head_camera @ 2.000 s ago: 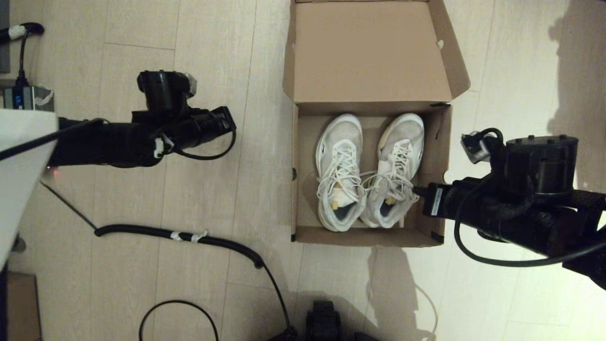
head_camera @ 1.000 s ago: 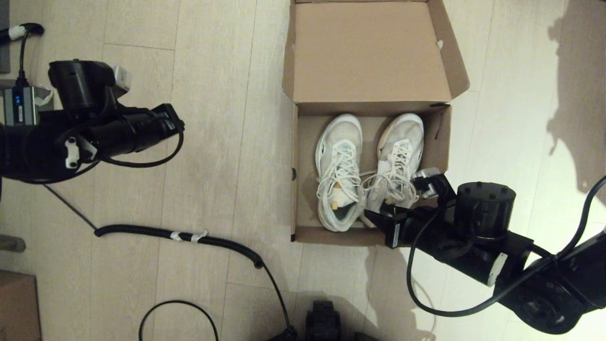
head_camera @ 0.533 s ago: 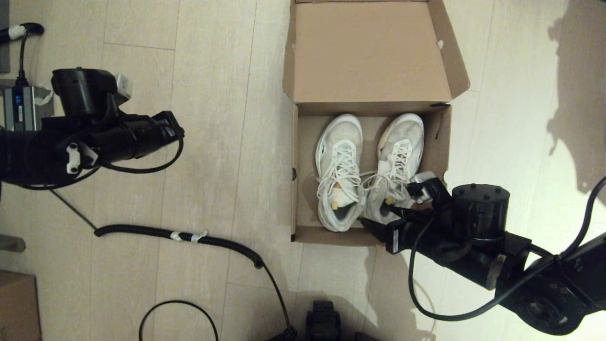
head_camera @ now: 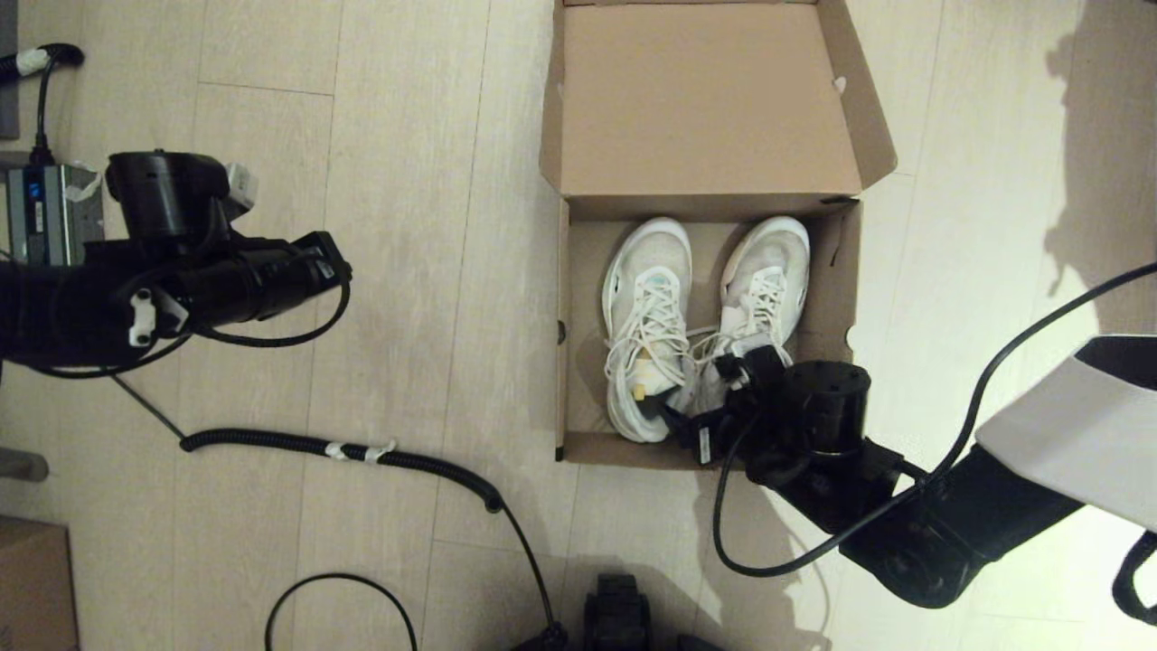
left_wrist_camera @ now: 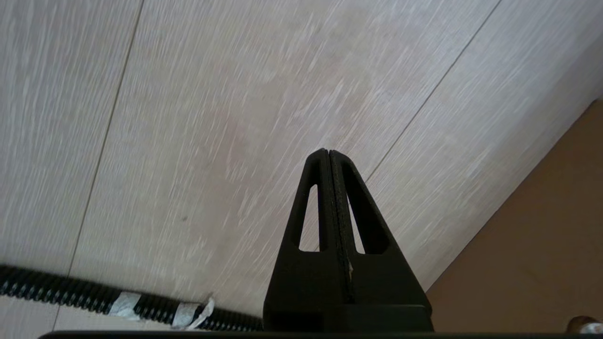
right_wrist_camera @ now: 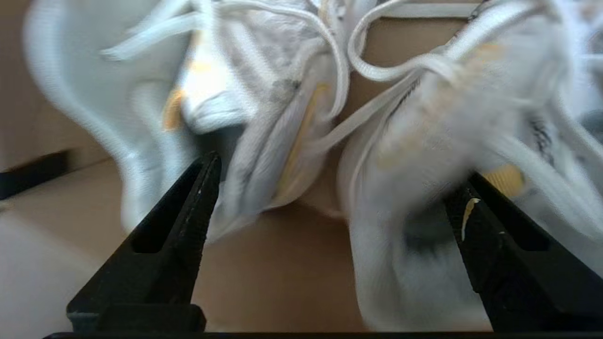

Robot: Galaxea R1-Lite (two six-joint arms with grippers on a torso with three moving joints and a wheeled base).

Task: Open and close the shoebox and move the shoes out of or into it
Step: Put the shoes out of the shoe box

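The brown cardboard shoebox [head_camera: 839, 298] lies open on the floor, its lid [head_camera: 705, 99] folded back on the far side. Both white lace-up shoes sit side by side inside, toes toward the lid: the left shoe [head_camera: 646, 298] and the right shoe [head_camera: 768, 271]. My right gripper [head_camera: 687, 425] is open, low over their heels at the box's near end. In the right wrist view its fingers [right_wrist_camera: 188, 221] are spread wide, and the neighbouring heel collars of both shoes [right_wrist_camera: 264, 155] lie between them above the box floor [right_wrist_camera: 282, 273]. My left gripper [head_camera: 330, 258] is shut [left_wrist_camera: 328, 153] over bare floor left of the box.
A black corrugated cable [head_camera: 362, 449] with white tape runs across the floor left of the box, and a thinner cable loop [head_camera: 343, 597] lies nearer me. Another cardboard box [head_camera: 32, 579] shows at the lower left edge. A grey device [head_camera: 45, 212] stands at the far left.
My right arm has swung left and back toward me from beside the box, so its open gripper is now inside over the shoe heels. The left arm drew back left, then only drifted slightly.
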